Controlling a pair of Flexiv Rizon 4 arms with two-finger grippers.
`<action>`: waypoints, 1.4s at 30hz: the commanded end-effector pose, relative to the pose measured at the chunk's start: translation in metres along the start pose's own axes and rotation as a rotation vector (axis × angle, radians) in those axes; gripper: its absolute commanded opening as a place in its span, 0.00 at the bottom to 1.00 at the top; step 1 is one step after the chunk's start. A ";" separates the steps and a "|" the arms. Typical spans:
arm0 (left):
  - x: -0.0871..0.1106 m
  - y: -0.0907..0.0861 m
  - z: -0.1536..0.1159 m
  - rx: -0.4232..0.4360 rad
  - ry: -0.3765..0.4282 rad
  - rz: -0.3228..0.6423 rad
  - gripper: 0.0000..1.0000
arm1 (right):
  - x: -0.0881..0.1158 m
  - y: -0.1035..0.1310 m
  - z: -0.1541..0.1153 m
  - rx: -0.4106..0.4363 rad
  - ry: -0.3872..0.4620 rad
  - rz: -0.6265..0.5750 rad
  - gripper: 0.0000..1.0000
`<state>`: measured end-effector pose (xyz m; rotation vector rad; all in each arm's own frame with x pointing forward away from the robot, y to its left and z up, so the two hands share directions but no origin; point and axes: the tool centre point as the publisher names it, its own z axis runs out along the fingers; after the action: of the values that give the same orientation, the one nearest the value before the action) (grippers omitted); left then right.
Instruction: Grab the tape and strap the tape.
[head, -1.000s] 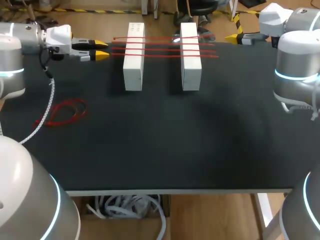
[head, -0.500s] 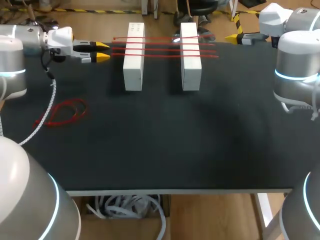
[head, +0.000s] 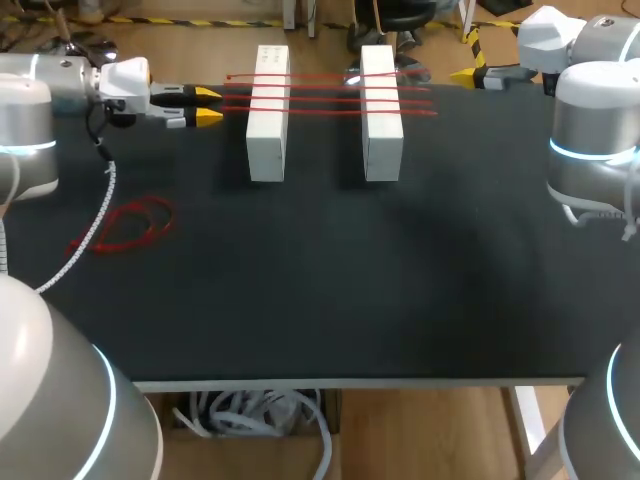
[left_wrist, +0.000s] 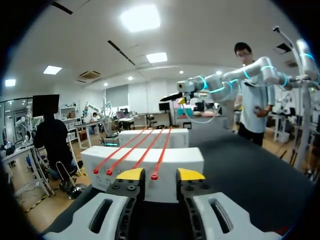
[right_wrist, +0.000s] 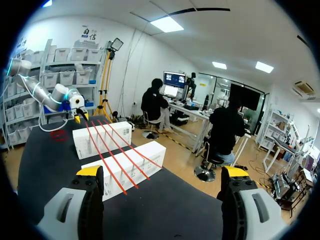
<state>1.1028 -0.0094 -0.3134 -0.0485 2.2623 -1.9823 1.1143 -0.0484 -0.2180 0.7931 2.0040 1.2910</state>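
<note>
Beside the left white block (head: 267, 120) — left gripper (head: 208, 105) closing in.
You've edged it nearer the red tapes (head: 330, 95) lying across that block, fingers slightly apart; right gripper (right_wrist: 162, 172) gapes wide — nothing grasped.

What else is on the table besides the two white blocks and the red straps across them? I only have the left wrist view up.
Observer: A loose red bundle lies on the left side of the table, nearer the robot than the left gripper.
Operator: Is the right gripper open?
Observer: Yes. Its own wrist view shows the right gripper wide open and empty, with the white blocks ahead of it.
Operator: Is my left gripper touching the near block?
Observer: No. The head view shows a small gap between its tips and the left block, with the red strap ends sticking out into it.
</note>
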 end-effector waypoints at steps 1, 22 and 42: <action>-0.005 0.005 0.001 0.008 0.010 0.001 0.26 | -0.001 0.000 -0.001 0.001 0.002 0.000 1.00; -0.009 0.011 0.008 0.019 0.025 -0.007 0.22 | -0.001 0.000 -0.001 0.001 0.002 0.000 1.00; -0.010 0.015 0.009 0.021 0.031 -0.013 0.16 | -0.001 0.000 -0.001 0.001 0.002 0.000 1.00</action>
<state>1.1126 -0.0156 -0.3262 -0.0361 2.2654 -2.0210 1.1143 -0.0484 -0.2180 0.7931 2.0040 1.2910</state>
